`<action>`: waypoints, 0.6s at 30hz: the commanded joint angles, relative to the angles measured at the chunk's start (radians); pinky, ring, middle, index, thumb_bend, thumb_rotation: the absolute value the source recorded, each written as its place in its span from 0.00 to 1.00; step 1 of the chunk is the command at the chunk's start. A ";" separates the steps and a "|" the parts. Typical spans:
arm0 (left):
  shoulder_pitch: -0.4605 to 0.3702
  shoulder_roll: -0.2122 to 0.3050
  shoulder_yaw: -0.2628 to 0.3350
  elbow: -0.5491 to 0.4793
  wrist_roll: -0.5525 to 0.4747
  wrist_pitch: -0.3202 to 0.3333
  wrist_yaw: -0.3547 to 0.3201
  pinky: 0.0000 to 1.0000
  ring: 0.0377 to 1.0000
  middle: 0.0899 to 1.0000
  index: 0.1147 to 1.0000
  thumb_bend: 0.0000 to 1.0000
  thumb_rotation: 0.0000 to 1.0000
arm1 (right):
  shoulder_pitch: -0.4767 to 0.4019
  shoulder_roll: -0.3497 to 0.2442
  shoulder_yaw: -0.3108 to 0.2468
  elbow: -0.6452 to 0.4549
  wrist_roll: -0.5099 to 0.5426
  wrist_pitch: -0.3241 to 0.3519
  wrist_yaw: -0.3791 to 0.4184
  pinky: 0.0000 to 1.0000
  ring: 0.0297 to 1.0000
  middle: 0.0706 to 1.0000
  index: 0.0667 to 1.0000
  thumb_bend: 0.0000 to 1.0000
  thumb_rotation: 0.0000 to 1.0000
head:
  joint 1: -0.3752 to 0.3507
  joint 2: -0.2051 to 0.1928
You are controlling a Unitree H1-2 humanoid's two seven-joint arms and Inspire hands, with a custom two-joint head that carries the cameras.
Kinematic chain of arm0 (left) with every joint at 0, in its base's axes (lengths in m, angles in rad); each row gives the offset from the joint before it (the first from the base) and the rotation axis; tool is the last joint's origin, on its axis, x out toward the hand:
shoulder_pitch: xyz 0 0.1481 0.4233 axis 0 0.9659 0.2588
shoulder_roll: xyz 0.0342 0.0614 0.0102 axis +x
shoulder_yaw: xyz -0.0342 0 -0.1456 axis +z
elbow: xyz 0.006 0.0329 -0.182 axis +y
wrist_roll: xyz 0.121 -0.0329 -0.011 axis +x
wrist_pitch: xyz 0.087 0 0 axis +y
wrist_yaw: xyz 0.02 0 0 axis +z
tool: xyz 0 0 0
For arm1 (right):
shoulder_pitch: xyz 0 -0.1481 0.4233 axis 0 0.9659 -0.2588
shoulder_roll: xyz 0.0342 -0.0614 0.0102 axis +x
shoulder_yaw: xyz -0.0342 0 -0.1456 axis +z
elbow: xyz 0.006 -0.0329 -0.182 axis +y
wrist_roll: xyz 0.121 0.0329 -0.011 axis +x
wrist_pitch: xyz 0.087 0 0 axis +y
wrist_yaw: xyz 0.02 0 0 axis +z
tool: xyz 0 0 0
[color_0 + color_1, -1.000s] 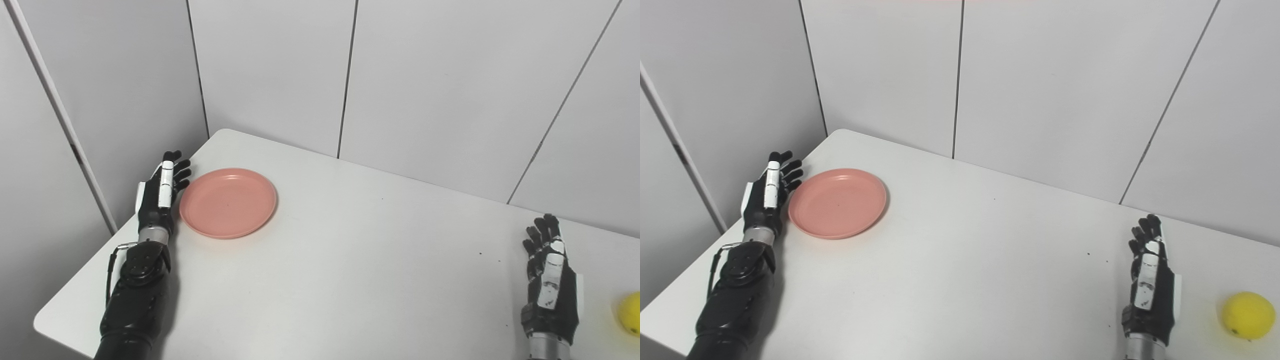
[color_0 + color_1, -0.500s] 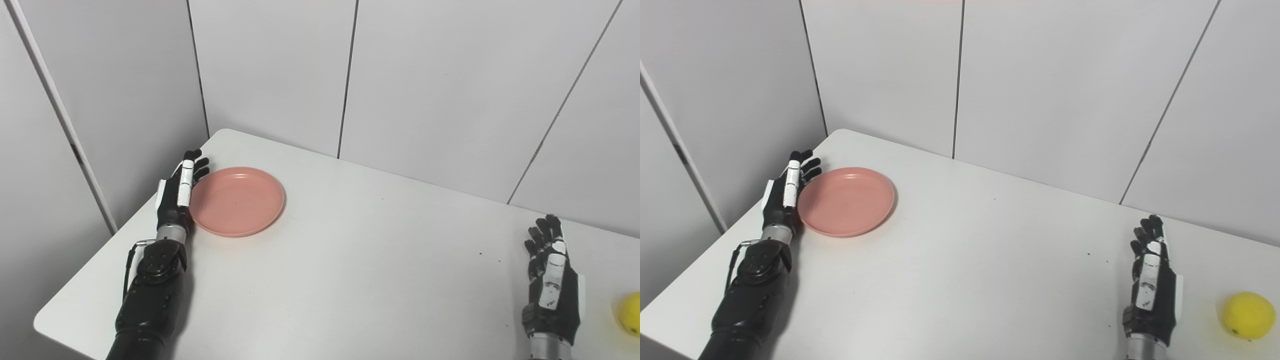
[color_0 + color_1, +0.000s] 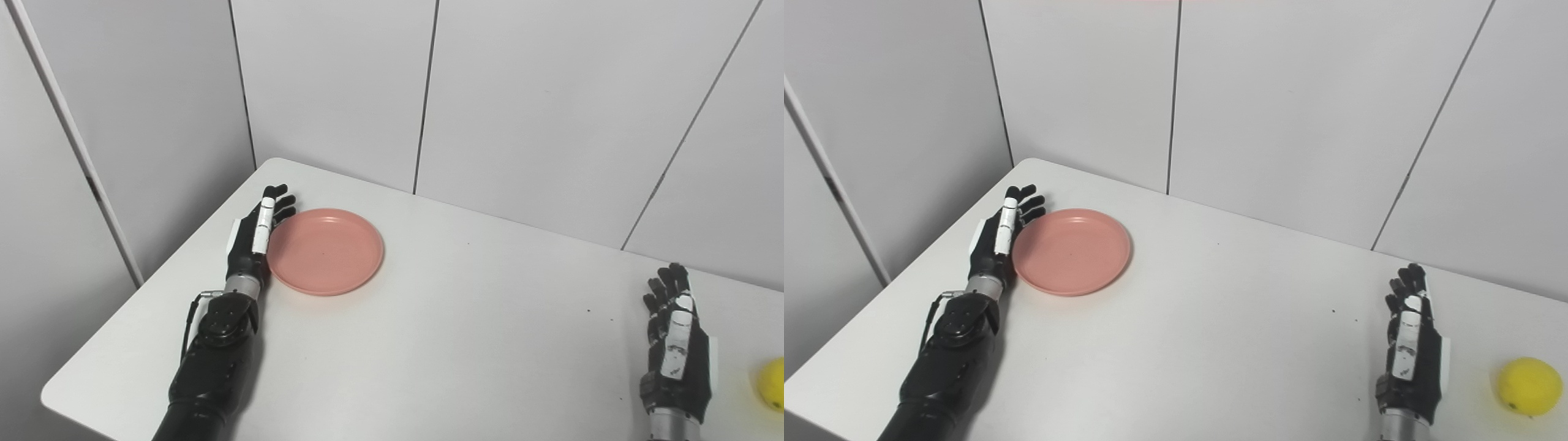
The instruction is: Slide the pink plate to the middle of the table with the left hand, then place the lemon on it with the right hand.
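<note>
The pink plate (image 3: 326, 251) lies flat on the white table (image 3: 429, 331), left of its middle. My left hand (image 3: 256, 236) is open, fingers straight, its palm side pressed against the plate's left rim; it also shows in the right eye view (image 3: 999, 242). The yellow lemon (image 3: 1529, 386) sits near the table's right front, cut off by the picture edge in the left eye view (image 3: 773, 384). My right hand (image 3: 1410, 349) is open and empty, resting upright on the table to the left of the lemon, apart from it.
Grey wall panels (image 3: 520, 92) stand close behind the table. The table's rounded left corner (image 3: 55, 398) and left edge lie near my left arm. A few small dark specks (image 3: 597, 313) dot the table near the right hand.
My left hand has moved to the right along the table and the pink plate has slid right with it. My right hand and the lemon have not moved.
</note>
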 commanded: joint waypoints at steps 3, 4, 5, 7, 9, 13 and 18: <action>-0.043 -0.012 -0.024 -0.019 -0.005 0.004 -0.059 0.82 0.83 0.82 0.80 0.71 1.00 | 0.031 0.008 -0.005 0.032 0.005 -0.021 0.003 0.95 0.93 0.92 0.91 0.66 0.91 | -0.015 0.007; -0.044 -0.013 -0.027 -0.020 -0.007 0.005 -0.064 0.83 0.83 0.82 0.81 0.72 1.00 | 0.029 0.009 -0.006 0.035 0.005 -0.023 0.002 0.95 0.92 0.91 0.91 0.67 0.91 | -0.015 0.007; -0.044 -0.014 -0.029 -0.024 -0.007 0.007 -0.070 0.83 0.84 0.83 0.81 0.72 1.00 | 0.028 0.009 -0.005 0.036 0.003 -0.023 0.001 0.95 0.92 0.91 0.90 0.68 0.90 | -0.022 0.009; -0.044 -0.018 -0.037 -0.035 -0.007 0.018 -0.081 0.84 0.84 0.83 0.82 0.72 1.00 | 0.029 0.009 -0.003 0.036 -0.001 -0.024 0.001 0.95 0.92 0.91 0.90 0.69 0.90 | -0.030 0.010; -0.046 -0.024 -0.046 -0.045 -0.008 0.030 -0.092 0.83 0.84 0.83 0.82 0.70 1.00 | 0.030 0.011 -0.003 0.037 -0.004 -0.025 -0.001 0.94 0.92 0.91 0.90 0.70 0.90 | -0.042 0.014; -0.047 -0.033 -0.059 -0.056 -0.006 0.040 -0.108 0.84 0.84 0.83 0.81 0.69 1.00 | 0.029 0.017 -0.004 0.036 -0.003 -0.027 -0.003 0.94 0.92 0.91 0.90 0.70 0.88 | -0.062 0.021; -0.050 -0.047 -0.080 -0.062 -0.007 0.054 -0.132 0.86 0.86 0.85 0.82 0.66 1.00 | 0.033 0.022 0.009 0.022 -0.036 -0.013 -0.018 0.93 0.92 0.91 0.91 0.69 0.93 | -0.088 0.030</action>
